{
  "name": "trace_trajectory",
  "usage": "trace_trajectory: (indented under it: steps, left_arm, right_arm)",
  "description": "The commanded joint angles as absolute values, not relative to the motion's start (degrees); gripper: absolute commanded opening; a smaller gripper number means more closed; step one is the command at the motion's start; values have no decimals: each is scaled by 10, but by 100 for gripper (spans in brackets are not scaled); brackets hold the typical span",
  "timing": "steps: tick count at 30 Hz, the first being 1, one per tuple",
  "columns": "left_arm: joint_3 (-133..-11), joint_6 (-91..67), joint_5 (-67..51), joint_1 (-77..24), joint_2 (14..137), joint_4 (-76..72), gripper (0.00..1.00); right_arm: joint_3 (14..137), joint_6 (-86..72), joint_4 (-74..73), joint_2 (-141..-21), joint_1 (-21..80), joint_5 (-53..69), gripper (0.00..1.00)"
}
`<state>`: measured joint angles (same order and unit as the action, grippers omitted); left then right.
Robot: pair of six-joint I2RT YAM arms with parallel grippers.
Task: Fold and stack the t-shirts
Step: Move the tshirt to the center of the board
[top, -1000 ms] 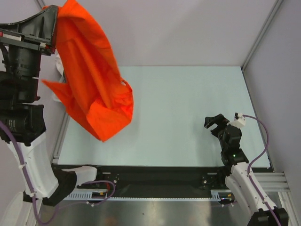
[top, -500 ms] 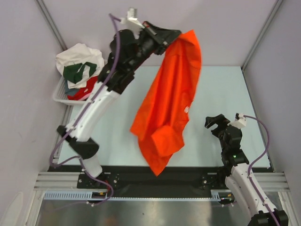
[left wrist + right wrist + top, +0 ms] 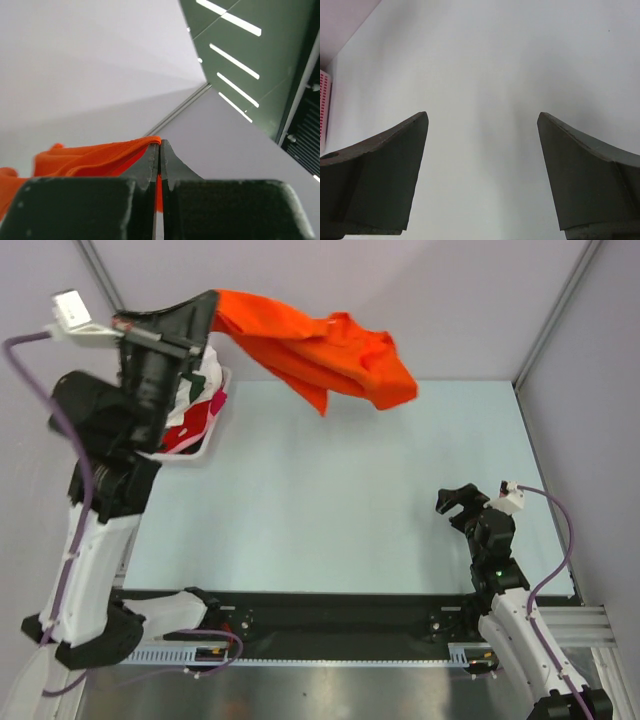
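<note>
Two arms are standing at the near edge of the table (image 3: 350,500), one on each side. Nearest, the right gripper (image 3: 461,502) is hovering low over the table's right side, and its two fingers (image 3: 395,165) are standing wide apart with nothing between them; the right wrist view is showing only bare pale surface in the gap. Farther back on the left, one white basket (image 3: 203,454) is sitting at the table's far-left corner, and the raised left arm is hiding most of it. Bits of red, white, dark green and pink shirts (image 3: 186,436) are showing inside it, though how many are lying there cannot be counted. Farthest and highest, the left gripper (image 3: 211,310) is reaching up above the basket. Its two fingers are pressing tightly together on a hem of the one orange shirt (image 3: 322,348), and the left wrist view is showing a thin strip of orange cloth pinched between the closed tips. That shirt is spreading out to the right of the gripper, crumpled and fully in the air, over the table's far edge and in front of the back wall (image 3: 420,300), touching neither the table nor the basket.
</note>
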<state>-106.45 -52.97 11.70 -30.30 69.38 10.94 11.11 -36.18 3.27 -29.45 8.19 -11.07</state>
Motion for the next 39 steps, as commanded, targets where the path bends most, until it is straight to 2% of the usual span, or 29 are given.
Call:
trace_trajectory:
  steps: [1,4,10,17,22,24,26,28,29,30,31,32,34,37,39]
  left_arm:
    - [-1030,-496,126,-288,682,72,2]
    - [-1055,-482,105,-284,690,72,1]
    - [-1221,-482,37,-284,769,103,0]
    - [-1405,-587,-36,-288,907,98,0]
    - [-1362,-624,-51,-299,936,80,0]
    - [-1307,-622,-65,-307,939,77,2]
    - [-1228,-619,-72,-309,931,77,9]
    - [-1167,-606,-75,-311,923,76,32]
    - [-1108,-599,-74,-312,915,80,45]
    - [-1083,-593,-74,-312,912,90,76]
    - [-1065,-572,-56,-312,911,111,92]
    - [-1046,-557,-46,-312,913,169,100]
    - [-1028,-502,-11,-312,912,216,100]
    - [-936,-452,56,-312,875,251,100]
    - [-843,-437,85,-312,831,246,100]
  right_arm:
    - [108,-345,51,-294,85,-94,95]
    - [108,-333,58,-294,84,-70,94]
    - [107,-325,65,-294,84,-51,92]
    - [106,-323,66,-294,84,-47,91]
    - [107,-323,63,-293,84,-51,91]
    - [108,-323,57,-291,84,-53,91]
    - [109,-324,54,-288,84,-60,92]
    - [109,-323,52,-285,84,-62,93]
    - [108,-323,51,-285,84,-62,92]
    - [109,-323,51,-282,84,-62,93]
    - [109,-324,50,-282,84,-62,93]
    - [109,-323,52,-281,84,-61,93]
    - [110,-323,50,-281,84,-58,94]
    - [112,-326,54,-281,84,-47,94]
    - [111,-338,64,-285,84,-43,90]
